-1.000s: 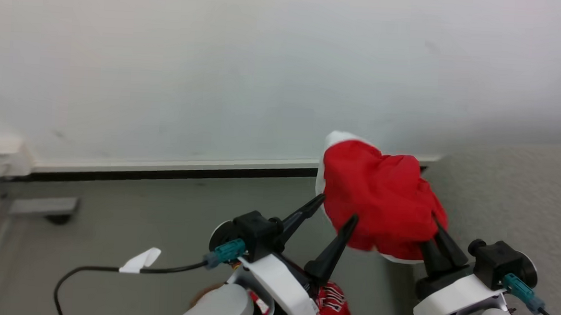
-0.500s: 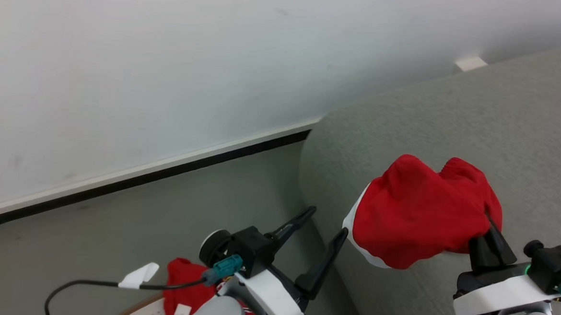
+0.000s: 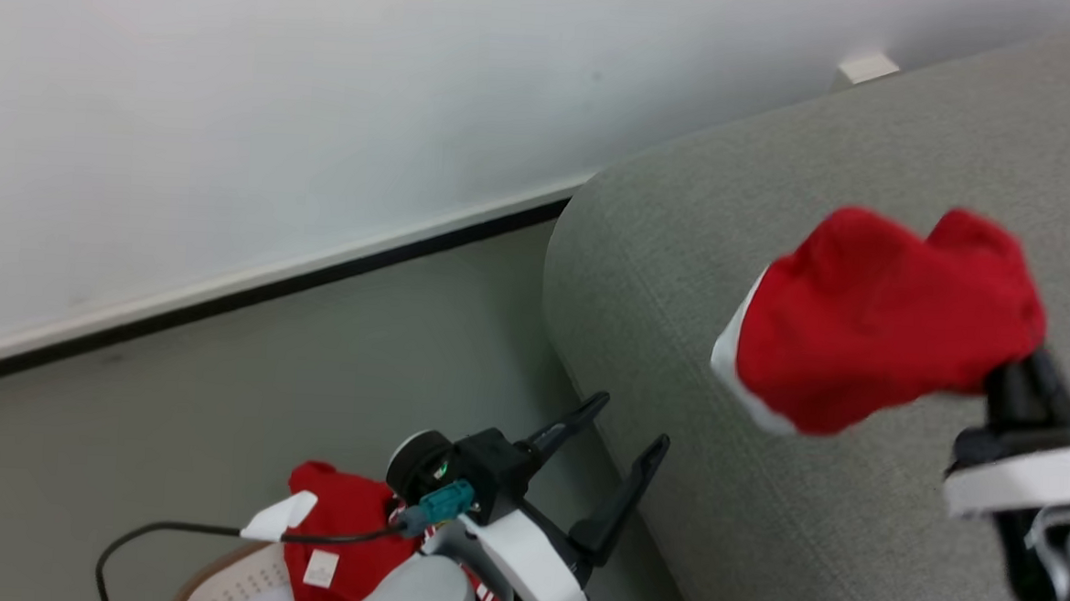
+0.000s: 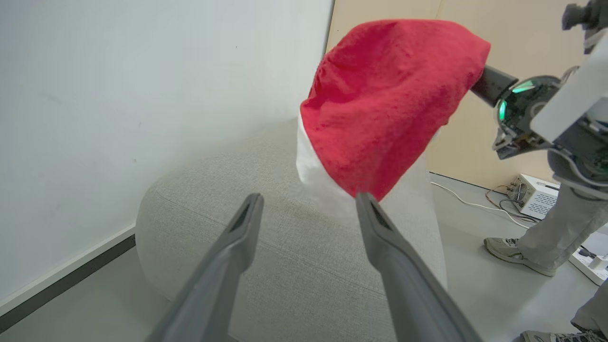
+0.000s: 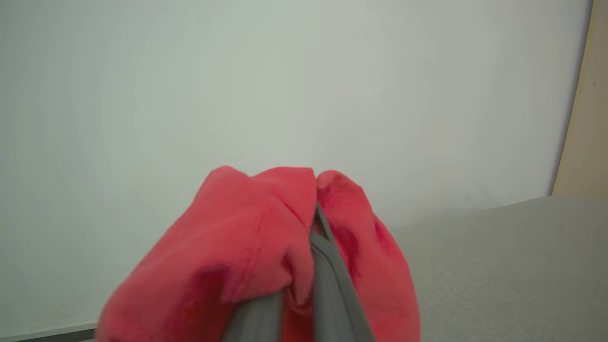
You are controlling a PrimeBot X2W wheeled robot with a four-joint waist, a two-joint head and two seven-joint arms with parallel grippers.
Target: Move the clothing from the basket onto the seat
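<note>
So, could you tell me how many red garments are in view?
2. The plain garment hangs from the shut right pincer above the seat; the jersey lies in the basket, lower left in the head view. The left arm covers part of it, so more may be hidden.

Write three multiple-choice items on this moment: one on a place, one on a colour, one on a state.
1. Where is the plain garment? A in the basket; B held above the seat; C on the floor.
2. What colour is its trim? A black; B white; C blue.
3. How is the left gripper? A shut on cloth; B shut, empty; C open, empty.
Answers: 1 B, the right gripper pinches it in the air over the seat. 2 B, a white band edges the red cloth. 3 C, its fingers stand apart with nothing between them.
</note>
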